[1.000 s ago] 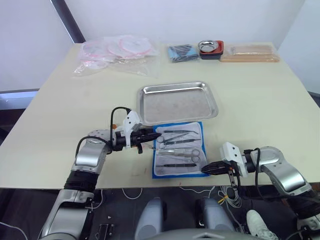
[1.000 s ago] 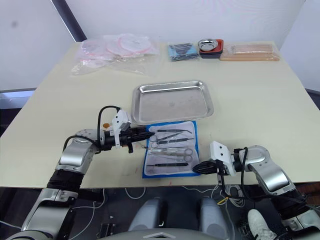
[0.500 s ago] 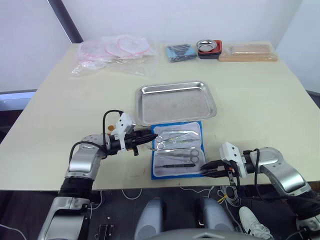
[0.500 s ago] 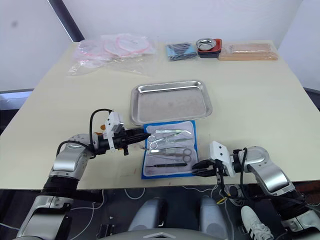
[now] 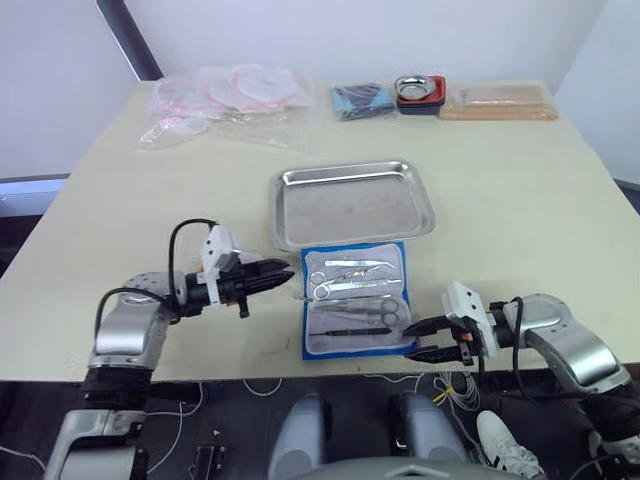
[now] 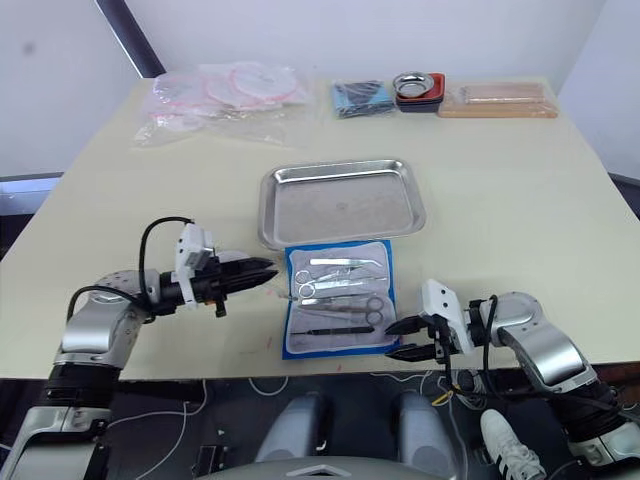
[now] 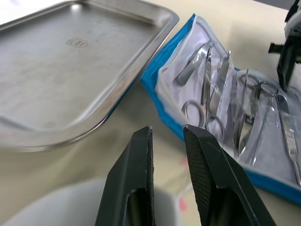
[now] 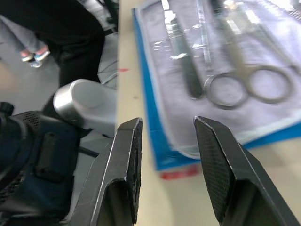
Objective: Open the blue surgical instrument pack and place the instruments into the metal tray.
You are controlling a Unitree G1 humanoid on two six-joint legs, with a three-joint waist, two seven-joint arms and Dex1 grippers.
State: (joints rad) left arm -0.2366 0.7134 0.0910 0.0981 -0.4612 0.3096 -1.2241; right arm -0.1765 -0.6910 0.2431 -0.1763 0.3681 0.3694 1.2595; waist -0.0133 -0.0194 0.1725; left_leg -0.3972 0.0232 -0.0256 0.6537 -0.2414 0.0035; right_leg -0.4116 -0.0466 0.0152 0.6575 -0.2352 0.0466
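Observation:
The blue surgical instrument pack lies open near the table's front edge, whitish lining up. Several silver instruments, scissors and forceps among them, rest in its clear pockets. Just behind it sits the metal tray, with nothing in it. My left gripper hovers left of the pack, a short gap away, pointing at it. Its fingers stand slightly apart, open and holding nothing. My right gripper is at the pack's front right corner, open, with ring-handled scissors lying in front of it.
Along the table's far edge lie clear plastic bags, a small blue packet, a round steel bowl on a red base and a flat tan package. The front edge runs just below the pack.
My left gripper has drawn back to the left, off the pack's left edge. The right gripper's fingers have spread apart at the pack's front right corner.

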